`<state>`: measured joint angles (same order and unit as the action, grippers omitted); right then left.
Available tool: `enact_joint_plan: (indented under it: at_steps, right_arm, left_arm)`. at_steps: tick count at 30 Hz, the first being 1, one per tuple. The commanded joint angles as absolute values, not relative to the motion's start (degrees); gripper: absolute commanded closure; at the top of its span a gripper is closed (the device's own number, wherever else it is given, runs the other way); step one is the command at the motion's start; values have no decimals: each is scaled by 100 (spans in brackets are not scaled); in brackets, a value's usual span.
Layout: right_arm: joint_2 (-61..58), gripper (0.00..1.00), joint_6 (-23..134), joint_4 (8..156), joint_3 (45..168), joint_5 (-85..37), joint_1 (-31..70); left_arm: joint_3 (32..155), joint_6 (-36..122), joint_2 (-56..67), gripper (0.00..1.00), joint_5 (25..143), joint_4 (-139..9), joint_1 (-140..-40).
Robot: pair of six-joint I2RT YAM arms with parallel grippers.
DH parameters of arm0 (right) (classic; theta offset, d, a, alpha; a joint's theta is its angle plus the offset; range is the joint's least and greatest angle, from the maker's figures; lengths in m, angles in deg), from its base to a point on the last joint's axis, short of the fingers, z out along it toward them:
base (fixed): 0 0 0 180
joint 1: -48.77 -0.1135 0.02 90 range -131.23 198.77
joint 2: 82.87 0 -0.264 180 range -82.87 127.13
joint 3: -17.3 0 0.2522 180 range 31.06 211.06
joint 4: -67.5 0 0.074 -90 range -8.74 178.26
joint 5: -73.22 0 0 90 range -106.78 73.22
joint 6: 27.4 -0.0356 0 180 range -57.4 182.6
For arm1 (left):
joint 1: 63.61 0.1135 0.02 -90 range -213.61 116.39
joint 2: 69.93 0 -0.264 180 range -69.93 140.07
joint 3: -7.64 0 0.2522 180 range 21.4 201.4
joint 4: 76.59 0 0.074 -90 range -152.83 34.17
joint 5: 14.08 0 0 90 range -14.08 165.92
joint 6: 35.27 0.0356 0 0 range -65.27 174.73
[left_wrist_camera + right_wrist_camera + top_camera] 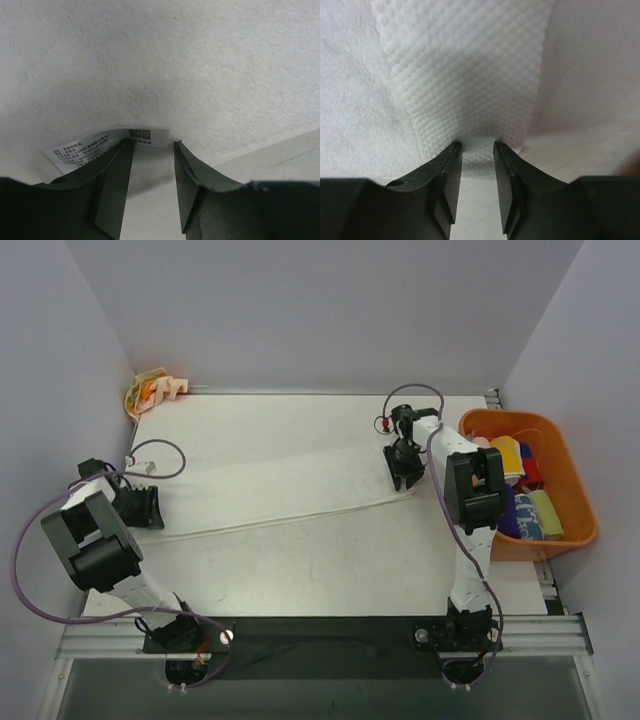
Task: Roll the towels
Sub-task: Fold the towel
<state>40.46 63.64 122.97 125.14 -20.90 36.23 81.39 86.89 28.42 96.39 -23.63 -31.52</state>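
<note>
A large white towel (280, 485) lies as a long folded strip across the table, from left to right. My left gripper (150, 508) is at its left end. In the left wrist view the gripper (153, 142) is about half open at the towel's edge (175, 65), next to a printed label (95, 145). My right gripper (403, 475) is at the right end. In the right wrist view its parted fingers are over the waffle-textured cloth (470, 75), which lies mostly flat under the tips. A cream towel with orange blotches (155, 392) lies bunched in the far left corner.
An orange plastic bin (500, 418) stands at the right edge of the table, beside the right arm. It holds several small coloured rolled towels (525, 490). Grey walls enclose the table on three sides. A dark strip runs along the near edge.
</note>
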Motion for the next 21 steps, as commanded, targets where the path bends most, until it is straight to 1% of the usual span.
enact_joint_plan:
  at_steps: [1,4,6,9,11,13,14,15,18,21]
  right_arm:
    - [4088,68,6357,12380,12836,-1783,3594]
    - [3633,68,6479,12380,12652,-1809,3611]
    - [3333,68,6515,12354,12337,-2010,3655]
    - [2692,74,6401,12249,11958,-2466,3699]
    - [2270,74,6279,12143,11545,-2679,3717]
    - [2033,78,6130,12099,11299,-2837,3725]
    - [1996,83,6007,12090,11237,-2847,3717]
    - [1961,86,5971,12073,11175,-2855,3717]
    - [1812,92,5865,11758,10780,-2812,3717]
    - [1627,92,5908,11345,10437,-2768,3725]
  left_arm:
    - [8117,8699,2606,50,9763,-2373,-3057]
    - [8301,8628,2298,46,9746,-2135,-3048]
    - [8415,8567,2105,46,9719,-1995,-2960]
    - [8433,8567,1920,46,9824,-1845,-2733]
    - [8442,8575,1893,45,9947,-1731,-2618]
    - [8451,8593,1893,45,10052,-1687,-2495]
    - [8451,8593,1893,45,10157,-1634,-2459]
    - [8451,8584,1902,45,10202,-1608,-2459]
    - [8469,8549,1893,45,10342,-1599,-2450]
    - [8495,8540,1937,45,10361,-1590,-2450]
